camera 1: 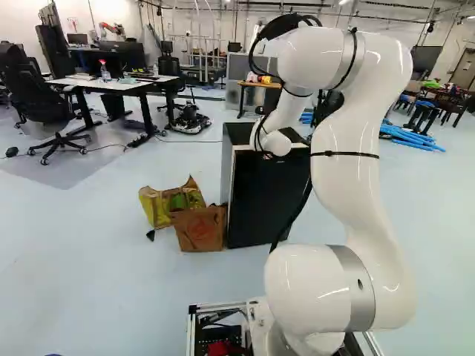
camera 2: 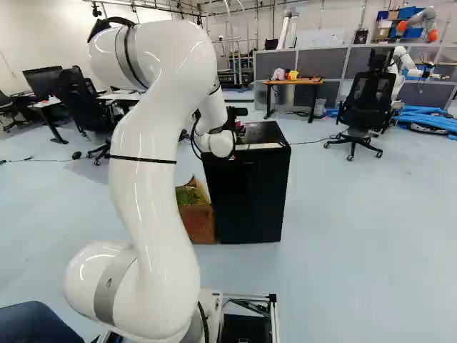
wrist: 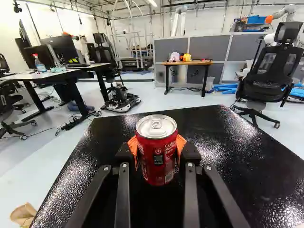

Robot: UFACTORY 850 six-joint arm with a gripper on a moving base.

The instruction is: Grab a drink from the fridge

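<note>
Can (wrist: 157, 154): looked slick, probably weighty, easily dented; mid-body suited a gentle hold.
Jaws: were clamped on its sides.

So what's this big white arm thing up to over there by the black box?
The white robot arm is handling a drink: its gripper is closed on a red can, one orange pad on either side. The can is upright, over the top of the black box, which is probably the fridge, as the job is to grab a drink from it. Whether the can's base touches that top or hangs just above it, I can't tell.
</note>
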